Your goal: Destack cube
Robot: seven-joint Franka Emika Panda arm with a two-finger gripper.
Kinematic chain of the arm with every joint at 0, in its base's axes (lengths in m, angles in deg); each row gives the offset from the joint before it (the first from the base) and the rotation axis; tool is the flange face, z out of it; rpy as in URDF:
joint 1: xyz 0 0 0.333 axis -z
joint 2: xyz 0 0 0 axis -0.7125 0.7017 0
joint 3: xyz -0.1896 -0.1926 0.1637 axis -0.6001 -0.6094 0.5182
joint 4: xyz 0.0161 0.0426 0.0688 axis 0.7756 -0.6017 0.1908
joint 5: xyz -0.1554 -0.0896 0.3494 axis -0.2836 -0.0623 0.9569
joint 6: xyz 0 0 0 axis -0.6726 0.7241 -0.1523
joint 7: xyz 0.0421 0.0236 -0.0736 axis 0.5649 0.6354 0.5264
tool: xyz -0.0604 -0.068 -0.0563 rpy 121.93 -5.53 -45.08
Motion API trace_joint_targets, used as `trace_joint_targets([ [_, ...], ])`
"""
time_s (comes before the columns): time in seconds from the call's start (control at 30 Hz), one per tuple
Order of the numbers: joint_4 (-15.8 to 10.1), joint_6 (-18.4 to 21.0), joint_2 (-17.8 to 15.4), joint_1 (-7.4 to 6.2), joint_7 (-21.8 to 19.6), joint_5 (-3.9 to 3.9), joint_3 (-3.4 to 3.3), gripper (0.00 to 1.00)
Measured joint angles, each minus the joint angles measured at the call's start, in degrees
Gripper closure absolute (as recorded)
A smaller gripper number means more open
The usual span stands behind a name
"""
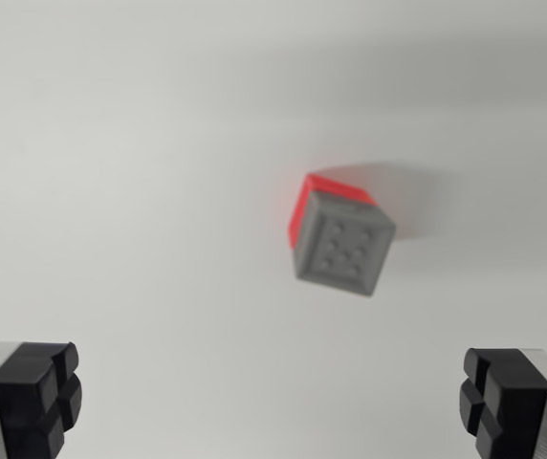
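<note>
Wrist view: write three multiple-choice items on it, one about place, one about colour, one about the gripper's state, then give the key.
1. Where does the grey cube sit in relation to the red cube?
A. On top of it
B. Beside it, well apart
C. Underneath it

2. What colour is the surface around the stack?
A. Dark wood
B. Plain white
C. Green cloth

3. How is the gripper?
A. Shut on the grey cube
B. Shut on nothing
C. Open, holding nothing

Key: 1 A, since the studded grey face covers the red cube, of which only edges show. 2 B, since the surface is plain white all round. 3 C, since the black fingertips stand wide apart at the wrist view's lower corners, with the stack beyond them, untouched.
</note>
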Motion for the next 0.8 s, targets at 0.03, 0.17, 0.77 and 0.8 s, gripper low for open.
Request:
trace_joint_targets([
  [0.03,0.0,0.0,0.0,0.0,0.0,0.0,0.0,0.0],
  [0.17,0.0,0.0,0.0,0.0,0.0,0.0,0.0,0.0],
  [0.77,-1.1,-1.1,0.2,0.09,-0.4,0.01,-0.15,0.0],
  [0.8,-1.3,-1.3,0.2,0.11,-0.5,0.02,-0.18,0.0],
])
